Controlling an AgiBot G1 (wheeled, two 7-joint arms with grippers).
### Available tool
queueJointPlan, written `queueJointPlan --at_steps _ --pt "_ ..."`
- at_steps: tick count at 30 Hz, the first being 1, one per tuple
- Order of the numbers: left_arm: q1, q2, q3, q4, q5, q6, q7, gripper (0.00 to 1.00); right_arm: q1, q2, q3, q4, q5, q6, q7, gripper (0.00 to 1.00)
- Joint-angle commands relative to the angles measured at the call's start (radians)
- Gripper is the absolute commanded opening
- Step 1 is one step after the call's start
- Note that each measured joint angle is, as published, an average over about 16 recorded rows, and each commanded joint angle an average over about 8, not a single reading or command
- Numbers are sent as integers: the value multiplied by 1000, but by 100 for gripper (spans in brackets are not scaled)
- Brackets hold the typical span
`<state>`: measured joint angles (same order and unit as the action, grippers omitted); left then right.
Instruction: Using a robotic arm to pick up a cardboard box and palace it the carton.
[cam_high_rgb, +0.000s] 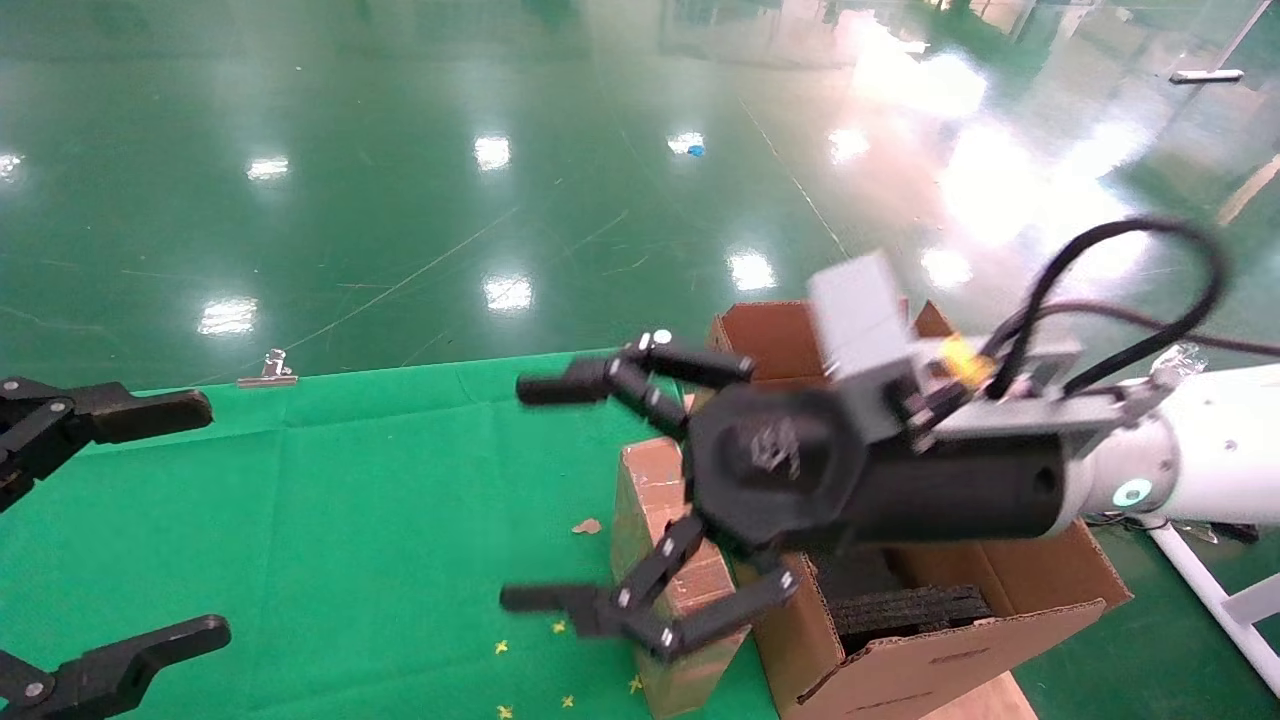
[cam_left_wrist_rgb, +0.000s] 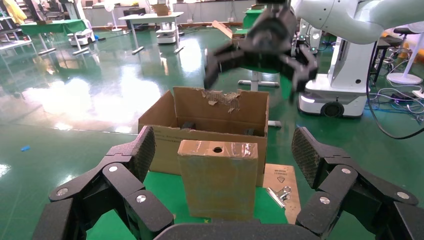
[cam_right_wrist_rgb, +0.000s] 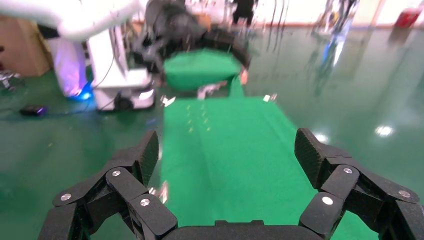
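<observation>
The right gripper (cam_high_rgb: 535, 495) has its black, multi-jointed fingers (cam_high_rgb: 560, 388) spread wide apart, with nothing between them. It hangs in the air over the worktop (cam_high_rgb: 300, 500), with the cardboard box partly behind its lower finger in the head view. Behind the fingers sits a round black body, topped by a grey rectangular camera block (cam_high_rgb: 860, 315) and a looping black cable (cam_high_rgb: 1130, 290), all mounted on a smooth white tube of the robotic arm (cam_high_rgb: 1210, 450).

The cardboard box (cam_high_rgb: 665, 560) is a slim brown slab standing upright on the green cloth of the worktop, just beside the near wall of the carton (cam_high_rgb: 940, 650). Its surface is worn, with glossy tape across the top, and its narrow face carries a small round hole (cam_left_wrist_rgb: 217, 149).

The carton is a large corrugated box with open flaps and a torn upper edge; ribbed black foam (cam_high_rgb: 900, 610) lies inside it.

The left gripper (cam_high_rgb: 150, 520) is at the left edge of the worktop, well apart from the cardboard box. Its textured black fingers (cam_left_wrist_rgb: 142, 150) are also apart and empty, and its wrist view faces the cardboard box.

A metal binder clip (cam_high_rgb: 270, 368) rests at the far edge of the cloth.
</observation>
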<state>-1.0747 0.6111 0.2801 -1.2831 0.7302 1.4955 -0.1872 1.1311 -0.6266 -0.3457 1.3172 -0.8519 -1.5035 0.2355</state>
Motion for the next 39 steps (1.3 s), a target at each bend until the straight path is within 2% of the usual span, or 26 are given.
queueJointPlan --at_steps 1,10,15,21,28,33,39 --pt "0 0 0 0 0 0 0 100 7 2 -13 14 -26 3 11 100" --pt "0 0 1 0 0 0 0 100 258 -115 -252 40 -413 -53 147 100" --pt "0 0 1 0 -1 0 1 100 400 -160 -376 43 -529 -68 203 100" --pt "-1 0 2 0 -1 0 1 100 574 -179 -529 42 -508 -82 240 100" --pt "-1 -1 2 0 -1 -1 1 100 747 -192 -761 41 -487 -82 282 100" --pt "-1 -1 2 0 -2 -1 1 100 845 -216 -920 40 -495 -78 339 100" --pt "-1 -1 3 0 -2 -1 2 100 937 -242 -1062 39 -494 -70 400 100"
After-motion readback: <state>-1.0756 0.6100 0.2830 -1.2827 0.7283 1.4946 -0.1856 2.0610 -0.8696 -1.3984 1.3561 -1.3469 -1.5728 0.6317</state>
